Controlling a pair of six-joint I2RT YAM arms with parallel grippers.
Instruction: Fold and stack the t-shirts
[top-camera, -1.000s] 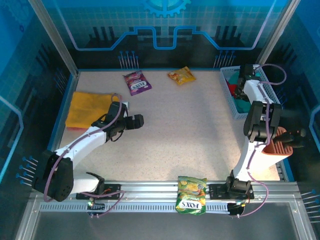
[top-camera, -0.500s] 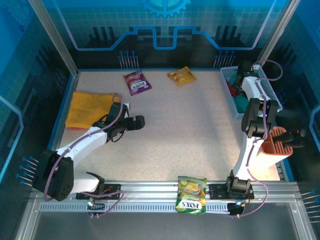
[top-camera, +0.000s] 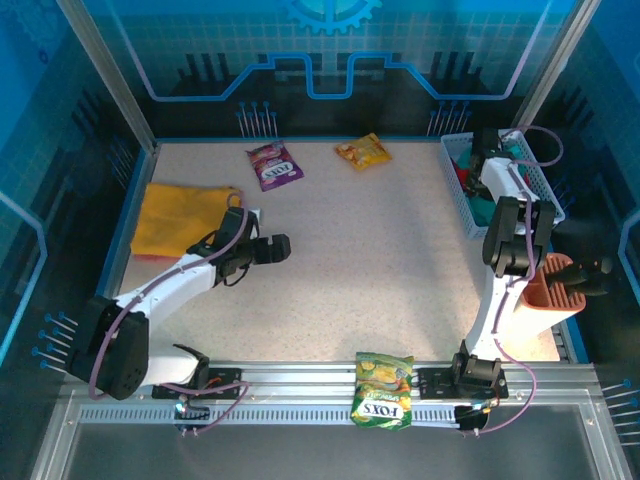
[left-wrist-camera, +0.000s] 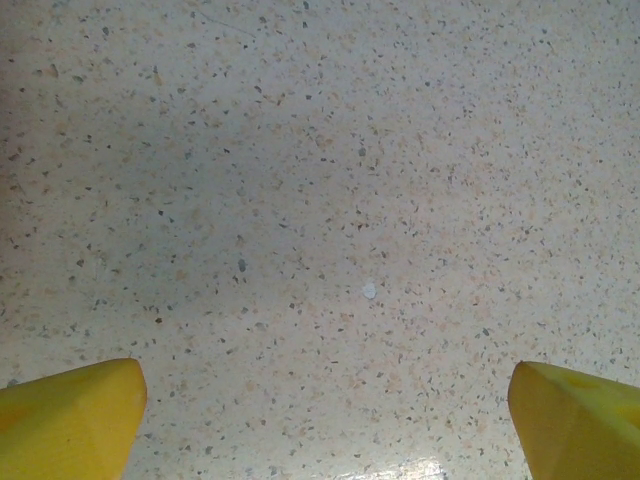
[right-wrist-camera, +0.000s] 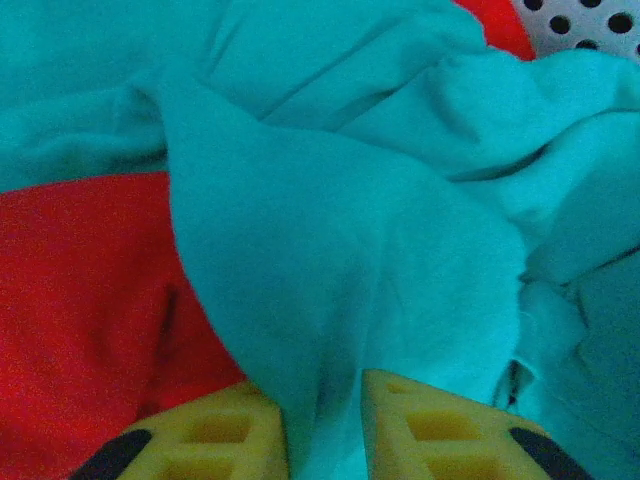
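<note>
A yellow-orange t-shirt (top-camera: 180, 218) lies folded flat at the table's left edge. The teal t-shirt (right-wrist-camera: 340, 230) lies crumpled over the red t-shirt (right-wrist-camera: 80, 280) inside the white basket (top-camera: 540, 185) at the far right. My right gripper (right-wrist-camera: 325, 430) reaches down into that basket, its yellow fingers (right-wrist-camera: 430, 420) pinched on a raised fold of the teal cloth. In the top view the right gripper (top-camera: 478, 170) sits over the basket's far end. My left gripper (top-camera: 280, 245) hovers wide open over bare tabletop, just right of the yellow-orange shirt; in the left wrist view nothing lies between its fingertips (left-wrist-camera: 70, 415).
A purple snack packet (top-camera: 273, 164) and an orange one (top-camera: 362, 151) lie at the back of the table. A green packet (top-camera: 383, 389) rests on the front rail between the arm bases. An orange holder (top-camera: 560, 285) stands at the right edge.
The right gripper dipped deeper into the basket, opened, then closed on the teal cloth. The left arm has barely moved.
</note>
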